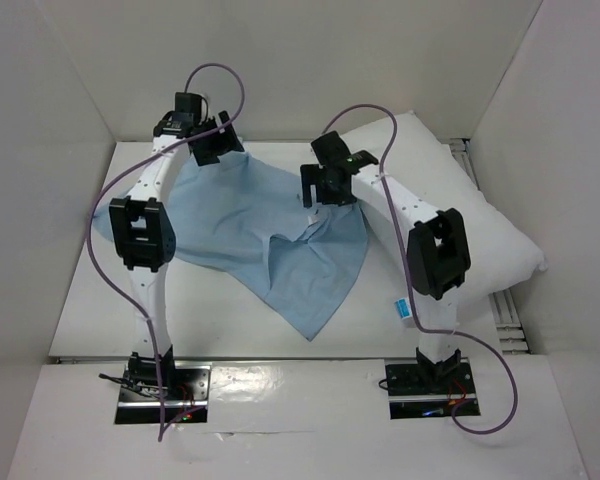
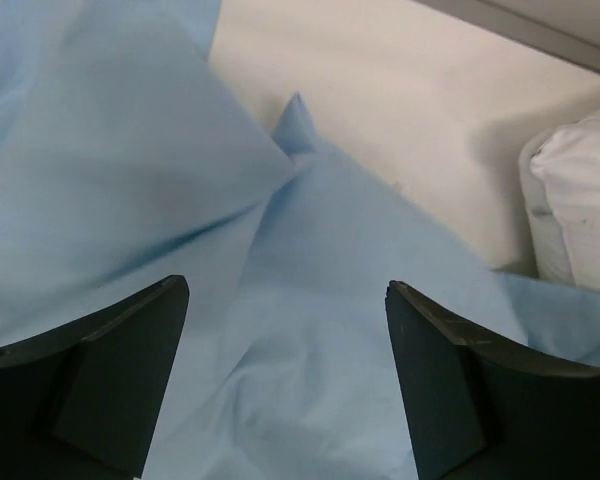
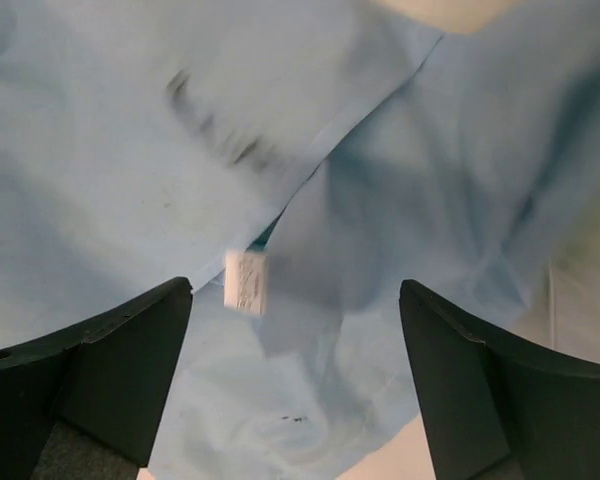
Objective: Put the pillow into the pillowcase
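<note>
Both claws are spread apart, gripping nothing. The left claw (image 2: pixel 285 290) and right claw (image 3: pixel 295 288) hover over the blue pillowcase (image 1: pixel 250 230), which lies wrinkled on the worktop (image 1: pixel 220 325) — the white pillow (image 1: pixel 480 225) is just beside it, on the right.

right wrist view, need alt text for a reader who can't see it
A wrinkled pale blue pillowcase fills nearly the whole view, with a small white tag by a seam left of centre. Two dark fingers stand wide apart at the bottom corners, with nothing gripped between them.
</note>
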`<action>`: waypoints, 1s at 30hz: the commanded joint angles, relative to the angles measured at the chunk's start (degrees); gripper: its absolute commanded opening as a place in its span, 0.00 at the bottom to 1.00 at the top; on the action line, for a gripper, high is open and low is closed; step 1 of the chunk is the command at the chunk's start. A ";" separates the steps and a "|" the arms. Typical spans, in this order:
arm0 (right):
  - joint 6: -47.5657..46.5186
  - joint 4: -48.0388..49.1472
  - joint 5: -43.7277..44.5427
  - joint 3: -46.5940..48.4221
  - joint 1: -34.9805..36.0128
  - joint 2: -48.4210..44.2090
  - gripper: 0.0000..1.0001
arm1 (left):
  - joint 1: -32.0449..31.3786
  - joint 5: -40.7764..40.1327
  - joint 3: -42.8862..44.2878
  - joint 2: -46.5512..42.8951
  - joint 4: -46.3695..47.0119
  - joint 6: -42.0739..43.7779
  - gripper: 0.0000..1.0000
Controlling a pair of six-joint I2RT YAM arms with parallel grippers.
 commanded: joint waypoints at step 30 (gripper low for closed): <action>13.01 10.36 -9.13 -44.77 14.93 -29.27 0.99 | -24.80 -17.84 -33.96 -18.30 -4.71 12.82 0.48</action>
